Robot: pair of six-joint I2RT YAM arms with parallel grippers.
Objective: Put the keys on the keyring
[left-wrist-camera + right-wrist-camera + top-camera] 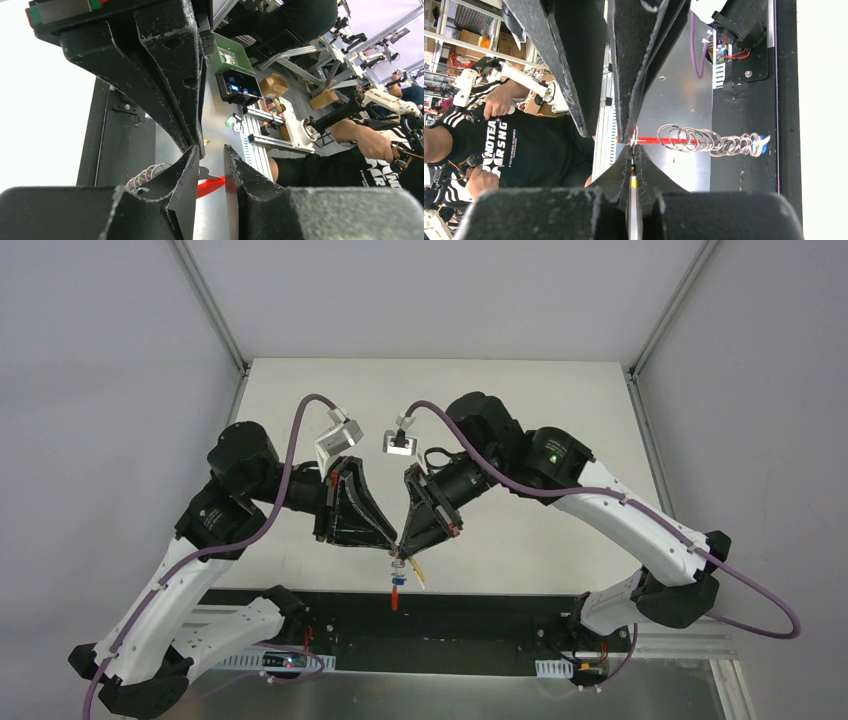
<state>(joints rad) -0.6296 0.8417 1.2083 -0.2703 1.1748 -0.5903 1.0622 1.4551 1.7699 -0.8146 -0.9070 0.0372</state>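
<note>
Right hand point(633, 152) was clamped tight on the yellow-headed key point(633, 182), blade hanging free below its fingers! Left hand point(212, 150) sat tip to tip with it, fingers slightly apart, nothing seen between them. The keyring point(696, 141) dangled just under both tips, red strap point(210, 186) lowest, over the worktop's point(450, 400) near edge, midway along.

Soft, even light from above fills the overhead view. The white worktop point(500, 400) is bright, with hardly any shadow. In both wrist views it blows out to flat white at one edge, and the black left claw point(211, 150) and right claw point(632, 150) sit dark and soft-focused up close, while the background stays sharp.
</note>
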